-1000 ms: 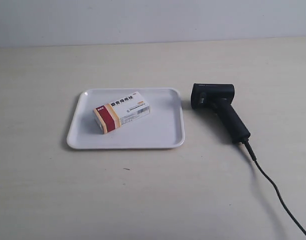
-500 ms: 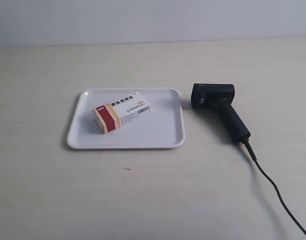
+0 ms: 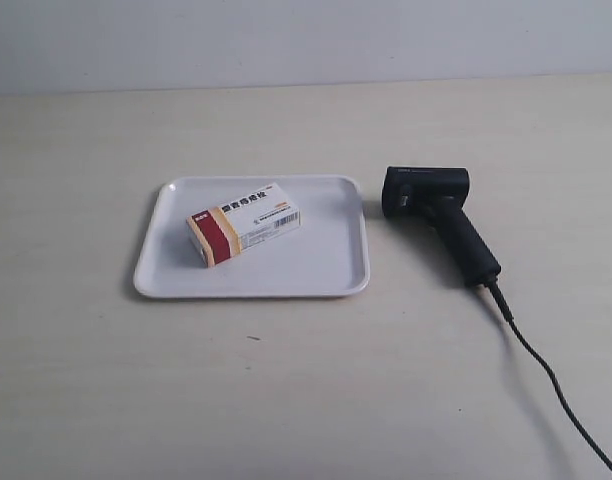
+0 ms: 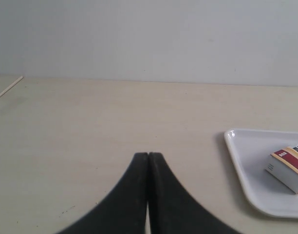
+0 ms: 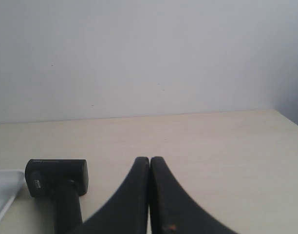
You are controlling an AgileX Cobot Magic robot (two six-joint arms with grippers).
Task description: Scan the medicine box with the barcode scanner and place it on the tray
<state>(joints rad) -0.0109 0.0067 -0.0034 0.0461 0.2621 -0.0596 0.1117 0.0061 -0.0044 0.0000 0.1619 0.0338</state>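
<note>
The medicine box [image 3: 244,223], white with a dark red and tan end, lies flat on the white tray [image 3: 326,270] near its left half. The black barcode scanner [image 3: 441,220] lies on the table just right of the tray, its cable [image 3: 551,380] trailing toward the lower right. Neither arm appears in the exterior view. In the left wrist view my left gripper [image 4: 148,155] is shut and empty, well away from the tray [image 4: 241,165] and the box [image 4: 289,168]. My right gripper [image 5: 149,159] is shut and empty, with the scanner [image 5: 56,178] off to its side.
A pale wooden table [image 3: 286,400] carries everything, and a plain white wall [image 3: 306,40] stands behind it. A table edge shows at one corner of the left wrist view [image 4: 5,90].
</note>
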